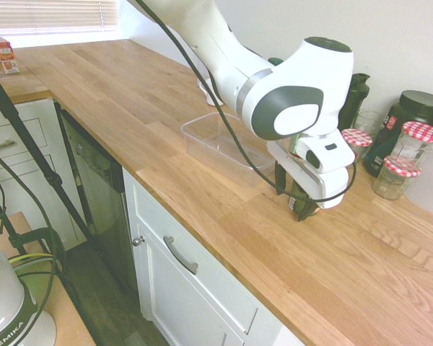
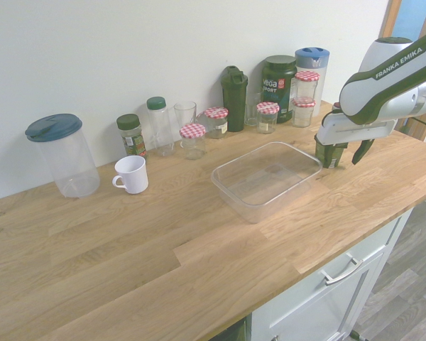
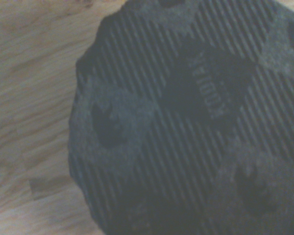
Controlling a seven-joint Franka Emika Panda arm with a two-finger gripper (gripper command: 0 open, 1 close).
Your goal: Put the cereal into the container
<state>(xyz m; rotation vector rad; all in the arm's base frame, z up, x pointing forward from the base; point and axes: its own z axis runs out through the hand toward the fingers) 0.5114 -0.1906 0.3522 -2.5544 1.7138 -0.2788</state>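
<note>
I'm counting on countertop (image 2: 128, 241) | red-checked-lid jars x5, first (image 2: 193, 140) | green-lid clear bottles x2, first (image 2: 132, 135) | blue-lid canisters x2, lg one (image 2: 62, 154) | white mug (image 2: 131, 174) x1 | clear tub (image 2: 266, 178) x1 | dark shaker (image 2: 235, 89) x1 | dark Vega tub (image 2: 279, 79) x1 | cereal cup (image 2: 331, 153) x1

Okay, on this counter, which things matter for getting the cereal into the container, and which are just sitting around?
For the job:
cereal cup, under the gripper
clear tub

Just lying about:
white mug
blue-lidded jug
checked-lid jars
black shaker
drinking glass
</note>
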